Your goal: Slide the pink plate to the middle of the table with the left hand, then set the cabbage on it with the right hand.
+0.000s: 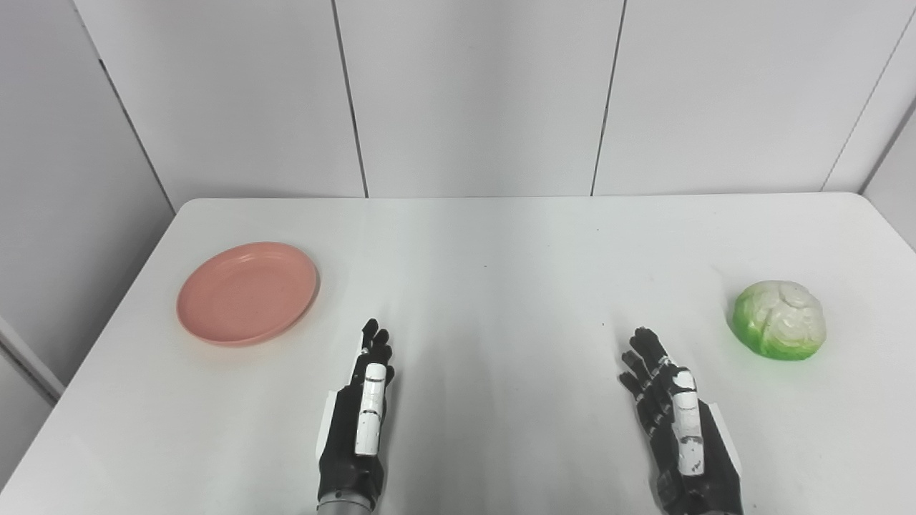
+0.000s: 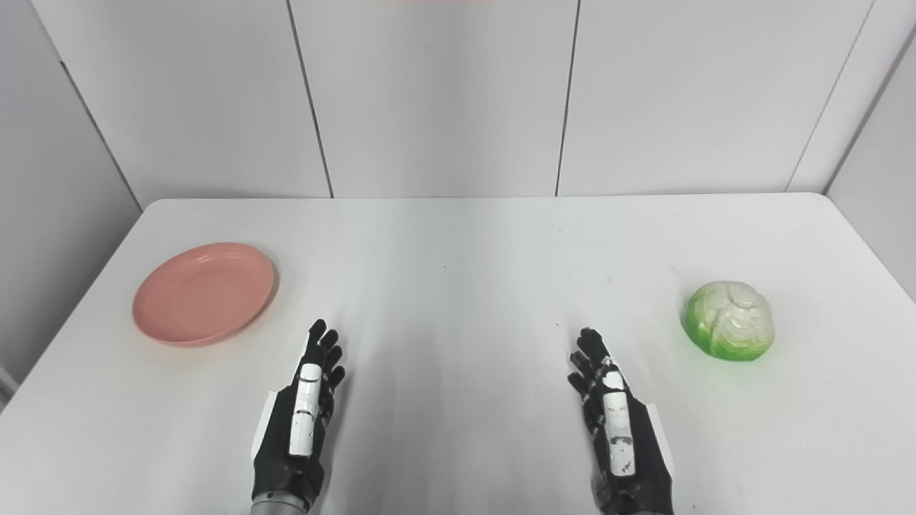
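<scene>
A pink plate [image 1: 247, 292] lies empty at the left side of the white table [image 1: 486, 236]. A green and white cabbage [image 1: 778, 319] sits at the right side. My left hand [image 1: 361, 415] is open and empty, low over the table near the front edge, to the right of and nearer than the plate. My right hand [image 1: 676, 422] is open and empty, near the front edge, to the left of and nearer than the cabbage. Neither hand touches anything. In the right eye view the plate [image 2: 204, 292] and cabbage [image 2: 730, 320] show the same way.
White wall panels stand behind the table's far edge. The table's left edge runs close beside the plate. Bare tabletop lies between the plate and the cabbage.
</scene>
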### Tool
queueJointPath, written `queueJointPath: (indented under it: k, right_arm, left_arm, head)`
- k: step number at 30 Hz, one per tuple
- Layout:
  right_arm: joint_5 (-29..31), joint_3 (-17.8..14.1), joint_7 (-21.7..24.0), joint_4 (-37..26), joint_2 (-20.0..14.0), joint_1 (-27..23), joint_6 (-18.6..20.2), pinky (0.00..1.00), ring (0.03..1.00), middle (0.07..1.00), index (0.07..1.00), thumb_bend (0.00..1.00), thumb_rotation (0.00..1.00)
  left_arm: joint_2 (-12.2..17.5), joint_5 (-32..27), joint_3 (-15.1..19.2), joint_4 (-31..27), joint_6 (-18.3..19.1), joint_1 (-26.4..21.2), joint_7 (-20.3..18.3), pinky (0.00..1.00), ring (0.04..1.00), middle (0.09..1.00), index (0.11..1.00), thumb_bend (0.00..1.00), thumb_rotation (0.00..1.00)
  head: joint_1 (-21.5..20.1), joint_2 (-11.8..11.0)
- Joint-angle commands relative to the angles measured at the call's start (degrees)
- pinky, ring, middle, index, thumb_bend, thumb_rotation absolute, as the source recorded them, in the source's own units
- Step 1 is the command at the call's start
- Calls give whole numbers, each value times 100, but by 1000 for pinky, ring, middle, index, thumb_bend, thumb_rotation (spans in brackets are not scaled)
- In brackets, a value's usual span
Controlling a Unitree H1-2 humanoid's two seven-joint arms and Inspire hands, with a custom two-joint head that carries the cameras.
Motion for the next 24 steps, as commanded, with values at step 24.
queueJointPath:
  k: [24]
  right_arm:
    - [48, 76, 88, -174, -361, 342, -103, 963, 946, 947, 910, 834, 975]
  left_arm:
    - [-36, -63, 30, -176, 98, 353, -38, 1000, 1000, 994, 1000, 687, 1000]
  head:
    - [50, -69]
